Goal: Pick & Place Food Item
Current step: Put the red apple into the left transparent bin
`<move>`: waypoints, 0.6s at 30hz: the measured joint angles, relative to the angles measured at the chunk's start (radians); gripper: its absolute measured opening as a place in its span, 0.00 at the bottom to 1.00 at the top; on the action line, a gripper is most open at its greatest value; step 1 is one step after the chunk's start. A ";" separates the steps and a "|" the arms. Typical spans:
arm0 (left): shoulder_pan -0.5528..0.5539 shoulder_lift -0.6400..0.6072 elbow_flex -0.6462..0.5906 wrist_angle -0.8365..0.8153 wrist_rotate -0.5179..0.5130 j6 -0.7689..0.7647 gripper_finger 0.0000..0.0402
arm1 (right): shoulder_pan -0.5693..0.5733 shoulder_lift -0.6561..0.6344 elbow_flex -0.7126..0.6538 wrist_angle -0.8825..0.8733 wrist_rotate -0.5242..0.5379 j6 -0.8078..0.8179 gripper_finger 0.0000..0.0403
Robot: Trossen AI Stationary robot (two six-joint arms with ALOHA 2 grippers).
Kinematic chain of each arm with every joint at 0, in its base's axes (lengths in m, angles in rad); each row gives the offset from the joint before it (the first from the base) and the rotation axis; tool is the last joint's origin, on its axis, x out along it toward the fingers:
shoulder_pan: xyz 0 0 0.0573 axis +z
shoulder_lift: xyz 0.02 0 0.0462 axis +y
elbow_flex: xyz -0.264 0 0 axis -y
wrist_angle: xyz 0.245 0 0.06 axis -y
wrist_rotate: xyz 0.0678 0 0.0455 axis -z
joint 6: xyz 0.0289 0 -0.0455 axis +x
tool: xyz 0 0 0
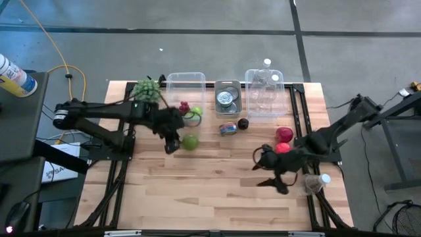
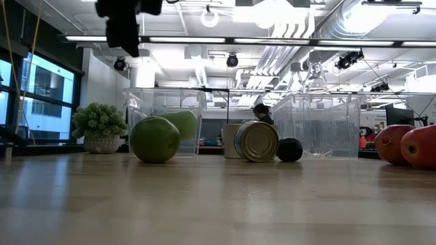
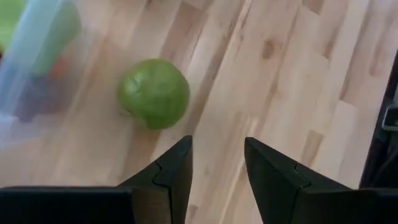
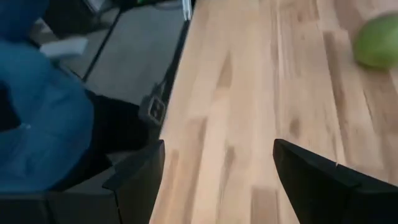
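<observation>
Wooden table [image 1: 197, 191], pale planks, fills most of the high view. Three clear plastic bins along its 12 o'clock edge: left bin [image 1: 185, 85], small middle bin [image 1: 228, 97] with a silver can inside, right bin [image 1: 264, 92] with clear bottles.

Left arm comes in from 9 o'clock; left gripper [image 1: 172, 145] hangs above the table just at 9 o'clock of the green apple [image 1: 190, 141]. Fingers [image 3: 168, 177] a narrow gap apart, nothing between them, bare wood below. Not touching the apple.

Right arm comes in from 3 o'clock; right gripper [image 1: 273, 174] high over the table toward 4 o'clock, fingers [image 4: 134, 177] spread wide, empty.

Green apple: round, smooth, uniform light green, slightly darker dimple on one side in the left wrist view [image 3: 154, 93]. Sits free on the wood near table centre-left, at 6 o'clock of the left bin. Low view shows it [image 2: 155, 139] resting on the table with a second green fruit [image 2: 182, 124] behind it, near or in the left bin, cannot tell which.

Two red apples [image 1: 283, 139] at about 3 o'clock, close together. Tipped can [image 1: 228, 128] at centre, lid facing the low camera. Small dark round fruit [image 1: 243, 123] just beside the can. Potted green plant [image 1: 147, 89] at 11 o'clock corner.
</observation>
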 joint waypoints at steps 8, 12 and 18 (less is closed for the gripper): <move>0.269 0.000 0.000 0.124 -0.012 0.312 0.34 | -0.031 -0.133 0.000 -0.176 0.246 -0.194 0.72; 0.392 0.009 0.000 0.275 0.080 0.531 0.34 | -0.108 -0.160 -0.002 -0.176 0.271 -0.307 0.72; 0.495 0.065 0.000 0.487 0.223 0.488 0.34 | -0.162 -0.150 -0.042 -0.163 0.293 -0.293 0.72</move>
